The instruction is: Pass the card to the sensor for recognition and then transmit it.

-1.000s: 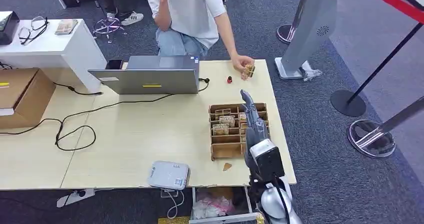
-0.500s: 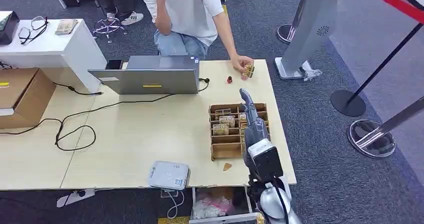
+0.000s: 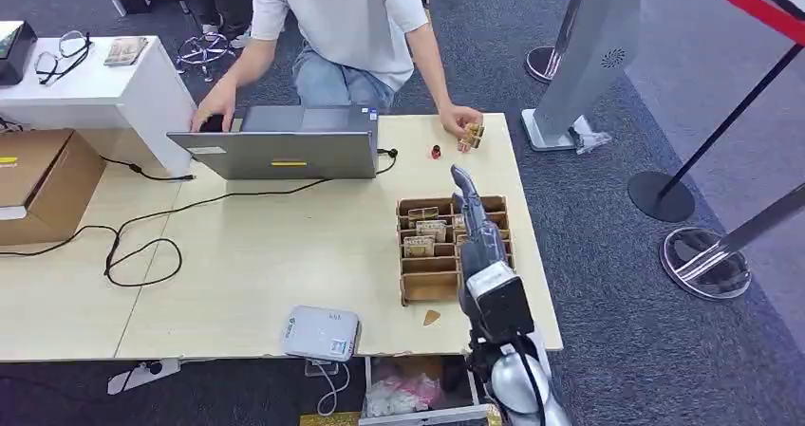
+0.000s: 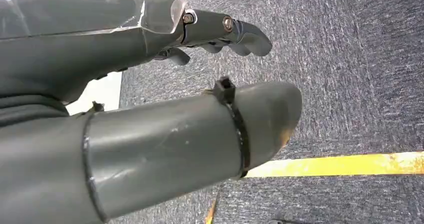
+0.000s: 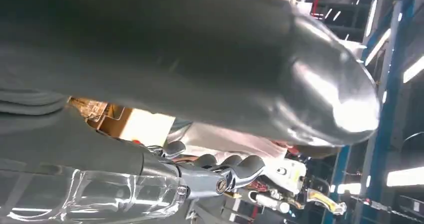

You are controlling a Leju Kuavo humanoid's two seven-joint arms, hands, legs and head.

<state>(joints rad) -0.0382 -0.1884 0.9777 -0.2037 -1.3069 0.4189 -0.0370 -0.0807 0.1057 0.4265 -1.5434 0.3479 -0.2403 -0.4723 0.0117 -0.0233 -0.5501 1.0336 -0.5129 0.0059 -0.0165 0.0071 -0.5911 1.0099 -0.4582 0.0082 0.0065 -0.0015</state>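
Table (image 3: 285, 255) pale matt wood laminate. Card box (image 3: 429, 267) brown cardboard. Laptop (image 3: 285, 153) smooth grey metal. Floor (image 3: 608, 255) rough grey carpet.

right hand (image 3: 462, 181) outstretched, fingers apart

Table (image 3: 266, 255) — laptop (image 3: 285, 151), card organizer (image 3: 432, 255), white sensor box (image 3: 321, 333).

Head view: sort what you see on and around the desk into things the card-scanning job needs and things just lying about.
Job: cards in the cardboard organizer; white sensor box; right hand.

Lying about: laptop; black cable; cardboard box; glasses; small red item.
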